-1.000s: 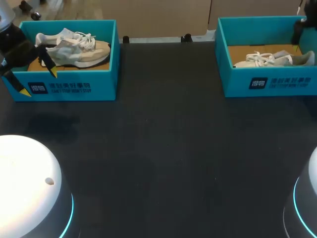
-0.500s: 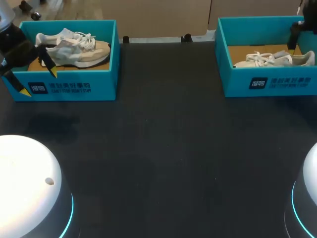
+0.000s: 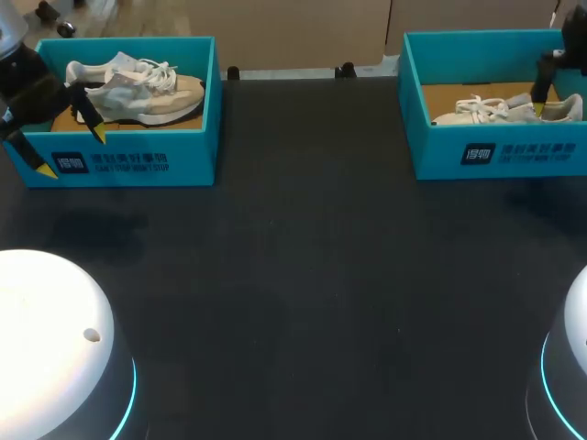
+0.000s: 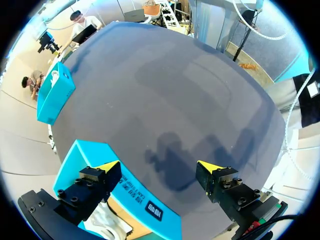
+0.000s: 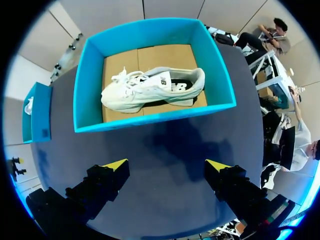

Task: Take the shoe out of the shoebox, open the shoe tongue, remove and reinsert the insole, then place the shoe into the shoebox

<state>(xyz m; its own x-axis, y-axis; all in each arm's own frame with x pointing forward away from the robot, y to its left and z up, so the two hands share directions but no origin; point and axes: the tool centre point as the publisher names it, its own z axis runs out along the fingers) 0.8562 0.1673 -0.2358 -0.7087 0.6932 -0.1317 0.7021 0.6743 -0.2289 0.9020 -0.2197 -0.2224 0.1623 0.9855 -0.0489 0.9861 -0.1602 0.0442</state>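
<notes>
Two teal shoeboxes stand at the back of the black table (image 3: 312, 257). The left shoebox (image 3: 138, 163) holds a grey and beige shoe (image 3: 138, 92) with white laces. My left gripper (image 3: 71, 152) hangs open over the table in front of that box's left part, with nothing between its fingers (image 4: 159, 166); the tabletop lies under it. The right shoebox (image 3: 495, 156) holds a white shoe (image 3: 504, 110) lying on its side. My right gripper (image 3: 548, 96) is above the table in front of that box, open and empty (image 5: 166, 164), with the white shoe (image 5: 150, 89) ahead of it inside the box (image 5: 150, 117).
The white domed bases of my arms fill the near left corner (image 3: 55, 339) and the near right corner (image 3: 573, 367). The wide black tabletop stretches between the two boxes. In the left wrist view the right shoebox (image 4: 52, 92) is far across the table.
My right gripper has shifted a little left and higher in front of the right box, toward the white shoe. The left arm and both shoes have stayed where they were.
</notes>
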